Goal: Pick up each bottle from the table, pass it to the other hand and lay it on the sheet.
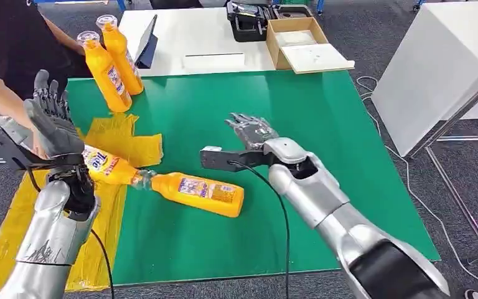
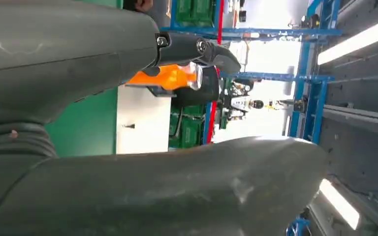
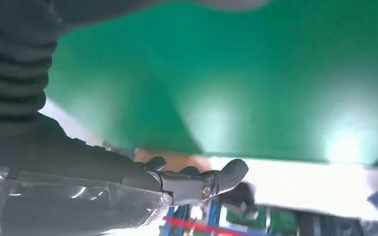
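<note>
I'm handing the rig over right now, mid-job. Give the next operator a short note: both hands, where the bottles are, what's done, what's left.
Left hand: raised, fingers spread, holding nothing.
Right hand: open above the green mat, holding nothing.
Bottles: one lies partly on the yellow sheet, behind the left arm; a second lies on the mat, cap toward it. Two stand upright at the mat's far left corner, near a person's arm.
Done: one bottle seems to be laid down, only partly on the sheet.
Left: the lying bottle on the mat and both upright ones.
</note>
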